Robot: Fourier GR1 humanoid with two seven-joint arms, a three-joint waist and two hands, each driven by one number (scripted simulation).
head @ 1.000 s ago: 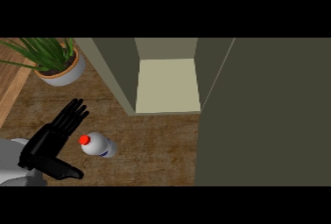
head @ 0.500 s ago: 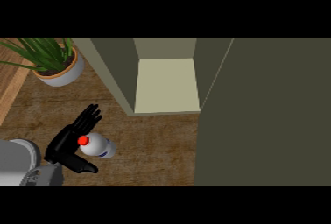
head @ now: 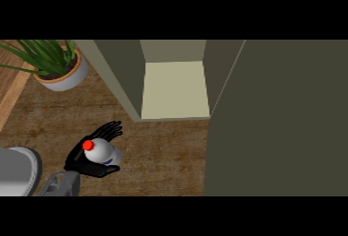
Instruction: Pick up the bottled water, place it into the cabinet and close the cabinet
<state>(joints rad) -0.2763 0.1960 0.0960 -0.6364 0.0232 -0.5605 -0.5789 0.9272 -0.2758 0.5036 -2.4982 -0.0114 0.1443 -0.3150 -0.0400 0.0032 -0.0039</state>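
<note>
The bottled water, white with a red cap, stands on the brown counter at the lower left. My left hand comes in from the lower left edge and is round the bottle: its fingers curl up behind it and the thumb wraps under its near side. The cabinet stands open at the top centre, showing a pale bare shelf. Its dark door fills the right side of the view. My right hand does not show.
A potted plant in a white pot stands at the upper left, beside the cabinet's left wall. A lighter wooden strip runs along the left edge. Bare counter lies between the bottle and the door.
My left hand has moved right from beside the bottle onto it, and its fingers have bent in around it. The bottle stands where it was.
</note>
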